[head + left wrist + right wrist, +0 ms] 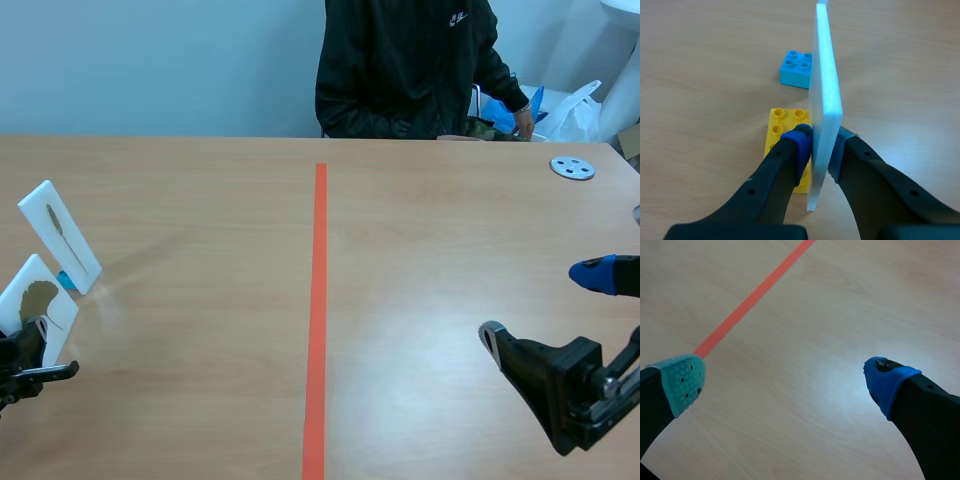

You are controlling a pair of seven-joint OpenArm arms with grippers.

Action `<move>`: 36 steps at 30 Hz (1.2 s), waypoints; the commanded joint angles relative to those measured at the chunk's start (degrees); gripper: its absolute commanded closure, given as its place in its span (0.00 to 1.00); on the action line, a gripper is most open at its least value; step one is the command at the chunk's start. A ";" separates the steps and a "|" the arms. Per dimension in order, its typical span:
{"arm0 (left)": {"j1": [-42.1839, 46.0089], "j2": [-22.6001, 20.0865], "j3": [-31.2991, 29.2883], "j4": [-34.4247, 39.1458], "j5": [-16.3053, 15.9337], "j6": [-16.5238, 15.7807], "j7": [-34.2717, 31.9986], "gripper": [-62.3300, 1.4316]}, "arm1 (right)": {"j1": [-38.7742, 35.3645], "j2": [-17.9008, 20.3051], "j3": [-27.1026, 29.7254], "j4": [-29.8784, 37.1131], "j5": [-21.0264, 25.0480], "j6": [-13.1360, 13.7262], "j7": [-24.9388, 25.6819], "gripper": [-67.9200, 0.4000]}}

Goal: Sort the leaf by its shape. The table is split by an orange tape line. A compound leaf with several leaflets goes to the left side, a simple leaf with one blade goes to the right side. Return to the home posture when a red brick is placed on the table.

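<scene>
At the table's left edge my left gripper [35, 340] is shut on a white card [35, 300] that bears a dark, broad leaf [38, 296]. The left wrist view shows this card [825, 100] edge-on, pinched between my pads, standing at a yellow brick [785, 132]. A blue brick [796, 68] lies just ahead. Behind stands a second white card [60, 235] with a narrow leaf [57, 222], tilted on that blue brick [66, 281]. Both cards are left of the orange tape line [318, 310]. My right gripper [540, 305] is open low at the right, over bare table [790, 385].
A person in a dark jacket [405, 65] sits across the table, one hand [522, 122] near the far right edge. A grey disc [572, 167] lies at the back right. White and blue bags [570, 115] sit beyond the table.
</scene>
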 commanded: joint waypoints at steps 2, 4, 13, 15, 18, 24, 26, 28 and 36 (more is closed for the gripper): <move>-0.46 -0.22 -0.42 0.85 -0.22 -0.15 -1.46 0.73 | 0.37 0.46 0.76 0.22 0.66 -0.22 1.03 0.00; -0.46 -0.22 -0.42 0.87 -0.22 -0.15 -1.77 0.68 | 0.37 0.46 0.76 0.22 0.66 -0.22 1.03 0.00; 0.72 -0.39 -0.52 5.25 -0.22 -0.15 -3.15 0.60 | 0.35 0.44 0.76 0.22 0.66 -0.22 1.01 0.00; 1.33 -0.39 -1.01 7.15 -0.22 -0.15 -3.13 0.54 | 0.35 0.44 0.76 0.22 0.66 -0.22 1.01 0.00; 2.32 -0.42 -2.49 10.12 -0.22 -0.11 -3.13 0.53 | 0.35 0.44 0.76 0.22 0.66 -0.22 1.01 0.00; 5.88 -0.94 -7.15 18.36 -0.22 -0.15 -2.95 0.47 | 0.35 0.46 0.76 0.22 0.66 -0.22 1.01 0.00; 7.98 -1.25 -8.26 22.29 -0.22 -0.48 -2.91 0.43 | 0.37 0.46 0.76 0.22 0.66 -0.22 1.03 0.00; 10.62 -1.62 -8.87 26.84 -0.22 -0.59 -2.91 0.41 | 0.37 0.46 0.76 0.22 0.66 -0.22 1.03 0.00; 22.47 -2.29 -9.14 45.75 -0.17 -12.70 1.18 0.30 | 0.35 0.46 0.76 0.22 0.66 -0.22 1.01 0.00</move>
